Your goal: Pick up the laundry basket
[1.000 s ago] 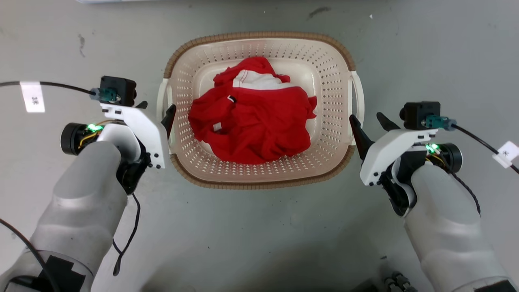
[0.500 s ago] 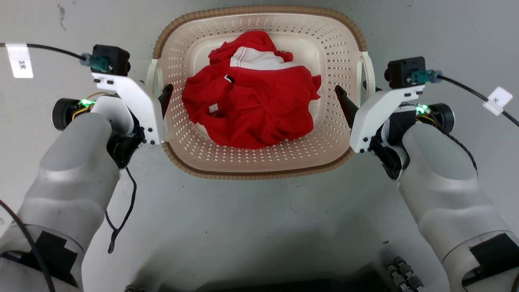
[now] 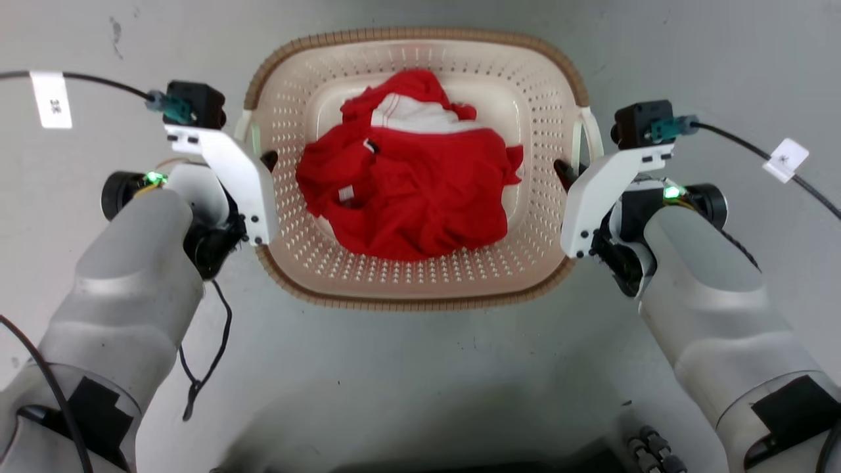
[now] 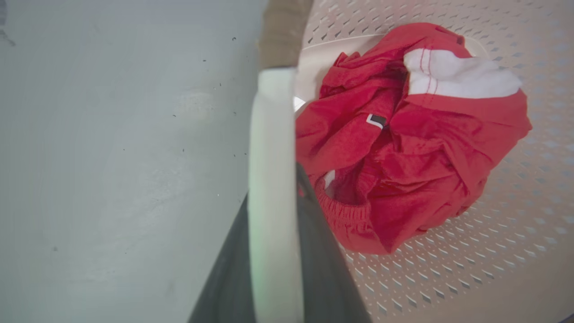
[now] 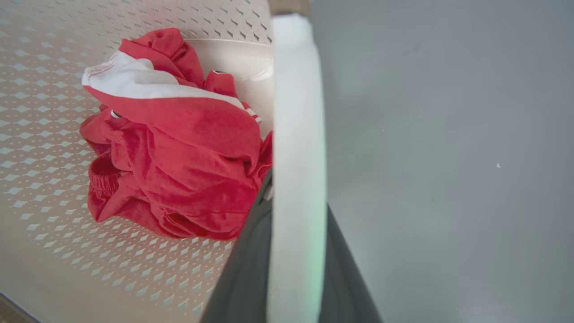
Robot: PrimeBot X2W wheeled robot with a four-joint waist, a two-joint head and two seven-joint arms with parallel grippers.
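Basket (image 3: 407, 272) was cream plastic, smooth, slight sheen, walls perforated. Rim (image 3: 420, 33) was brown with a moulded woven texture, matt. Handles (image 4: 271, 157) were smooth white plastic. Garment (image 3: 414, 197) was red cloth with a white panel, soft, matt, creased. Floor (image 3: 420, 368) was grey, hard, smooth, dull sheen, scuffed. Forearm shells (image 3: 131, 276) were pale grey satin plastic.
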